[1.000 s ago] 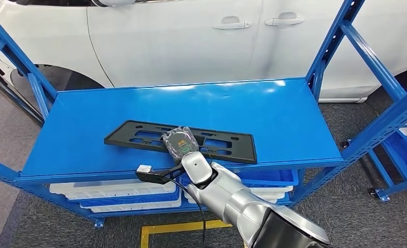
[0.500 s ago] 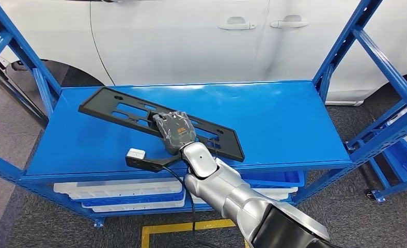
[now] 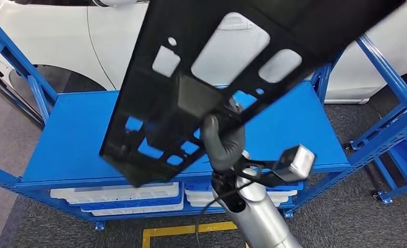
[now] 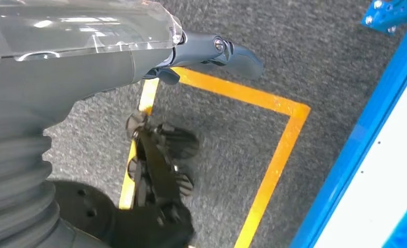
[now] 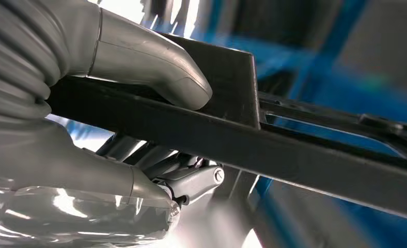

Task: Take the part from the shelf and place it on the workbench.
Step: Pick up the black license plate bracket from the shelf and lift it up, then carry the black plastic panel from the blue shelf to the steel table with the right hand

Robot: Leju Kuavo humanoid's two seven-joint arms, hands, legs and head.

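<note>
The part (image 3: 160, 98) is a long flat black plastic plate with several cut-outs. My right hand (image 3: 223, 139) grips it from below and holds it tilted high above the blue shelf top (image 3: 72, 139), close to the head camera. In the right wrist view the thumb (image 5: 150, 67) presses on one face of the part (image 5: 294, 150) and darker fingers curl under its other face. My left hand (image 4: 88, 67) hangs over the floor and holds nothing, with one dark finger (image 4: 232, 51) stretched out.
White bins (image 3: 119, 199) sit on the lower shelf level. Blue uprights (image 3: 382, 57) flank the shelf, and a white car (image 3: 62, 31) stands behind it. Yellow floor tape (image 4: 274, 155) marks the grey carpet beside the shelf's blue edge (image 4: 366, 129).
The right hand has lifted the part off the shelf top and swung it up towards the camera; it now hangs tilted in the air.
</note>
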